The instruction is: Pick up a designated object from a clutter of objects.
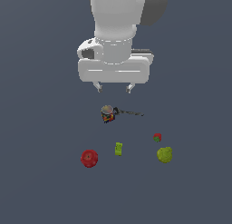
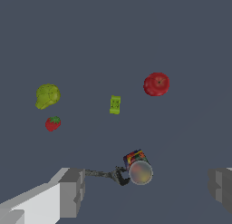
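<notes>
Yellow-green fruit (image 1: 165, 154) untouched (near strawberry (image 1: 157, 137)); tool (image 1: 114, 88) released, hovering above dark gadget (image 1: 108, 113).

Both renders are evenly and rather dimly lit — a flat slate-grey ground (image 1: 41, 182) with no cast shadows under any item and no clear light direction. The glossy white robot arm (image 1: 115, 19) is the brightest surface, shaded softly to grey on its undersides, without hard glare. The round red fruit (image 2: 157, 84) carries a faint highlight. Small objects look coarse and slightly soft — the dark multicoloured tool-like thing (image 1: 108, 113) is hard to resolve. No edge distortion shows.
</notes>
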`<act>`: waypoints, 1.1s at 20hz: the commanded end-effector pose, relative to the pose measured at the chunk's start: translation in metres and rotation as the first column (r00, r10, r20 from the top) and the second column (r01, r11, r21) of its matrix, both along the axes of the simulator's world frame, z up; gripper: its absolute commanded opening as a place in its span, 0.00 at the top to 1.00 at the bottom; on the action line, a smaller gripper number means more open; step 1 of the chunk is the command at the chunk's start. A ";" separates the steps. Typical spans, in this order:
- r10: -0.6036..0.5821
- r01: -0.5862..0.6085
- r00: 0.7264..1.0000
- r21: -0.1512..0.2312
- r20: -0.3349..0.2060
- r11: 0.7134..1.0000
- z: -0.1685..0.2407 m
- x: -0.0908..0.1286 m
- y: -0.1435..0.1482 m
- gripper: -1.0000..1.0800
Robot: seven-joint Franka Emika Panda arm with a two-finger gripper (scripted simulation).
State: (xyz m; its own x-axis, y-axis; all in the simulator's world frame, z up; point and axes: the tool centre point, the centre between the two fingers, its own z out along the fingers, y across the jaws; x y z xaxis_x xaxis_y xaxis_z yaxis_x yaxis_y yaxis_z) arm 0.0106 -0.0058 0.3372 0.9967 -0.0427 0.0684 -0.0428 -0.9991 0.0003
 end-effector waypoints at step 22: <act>-0.052 0.052 0.998 0.028 -0.020 0.998 -0.012 0.005 0.006 0.04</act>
State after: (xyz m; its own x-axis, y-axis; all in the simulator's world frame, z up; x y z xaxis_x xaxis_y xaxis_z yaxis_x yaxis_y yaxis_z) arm 0.0133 -0.0025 0.3268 0.9954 -0.0828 0.0489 -0.0817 -0.9964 -0.0231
